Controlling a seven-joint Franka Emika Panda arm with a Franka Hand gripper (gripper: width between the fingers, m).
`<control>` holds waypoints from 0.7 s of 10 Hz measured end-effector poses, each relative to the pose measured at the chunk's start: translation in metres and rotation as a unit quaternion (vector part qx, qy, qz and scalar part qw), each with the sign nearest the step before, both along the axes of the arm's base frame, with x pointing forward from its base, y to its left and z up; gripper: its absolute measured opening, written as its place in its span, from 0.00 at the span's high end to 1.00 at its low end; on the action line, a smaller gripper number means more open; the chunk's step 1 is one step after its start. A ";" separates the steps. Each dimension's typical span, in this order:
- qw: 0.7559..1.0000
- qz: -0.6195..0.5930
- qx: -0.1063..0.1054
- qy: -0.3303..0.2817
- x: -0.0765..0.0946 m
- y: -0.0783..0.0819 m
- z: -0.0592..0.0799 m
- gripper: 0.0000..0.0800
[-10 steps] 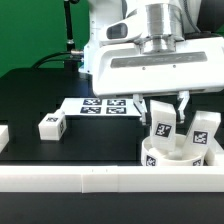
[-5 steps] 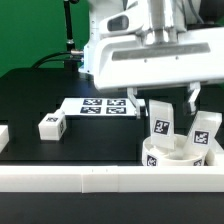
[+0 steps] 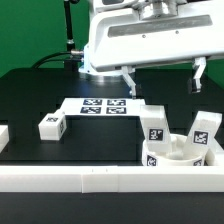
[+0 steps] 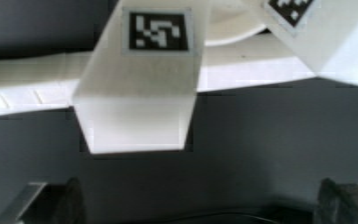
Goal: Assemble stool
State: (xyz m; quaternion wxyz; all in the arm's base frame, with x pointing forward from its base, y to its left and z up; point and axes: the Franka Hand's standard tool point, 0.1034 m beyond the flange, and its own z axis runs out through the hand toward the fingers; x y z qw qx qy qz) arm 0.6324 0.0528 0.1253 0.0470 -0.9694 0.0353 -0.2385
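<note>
Green backdrop rises behind a black table (image 3: 30, 95), with a white rail (image 3: 90, 180) running along its near edge. The seat (image 3: 175, 155) sits just behind that rail, toward the exterior view's right. Two legs stand upright on the seat: one leg (image 3: 157, 122) on its side toward the exterior view's left, and the other leg (image 3: 203, 130) on the opposite side, leaning a little. A third leg (image 3: 50, 126) lies on the table well apart from the seat, toward the exterior view's left. The marker board (image 3: 103, 105) lies flat farther back than the seat. The gripper (image 3: 164, 78) hangs above the seat with its jaws spread wide and nothing between them. In the wrist view a tagged leg (image 4: 140, 80) stands clear of both dark fingertips (image 4: 51, 200).
</note>
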 end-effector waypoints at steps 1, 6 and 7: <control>1.000 0.000 0.000 0.000 0.000 0.000 0.000 0.19; 0.997 0.064 -0.035 0.016 0.001 -0.006 -0.012 0.19; 0.997 0.066 -0.024 0.042 -0.002 -0.001 -0.015 0.19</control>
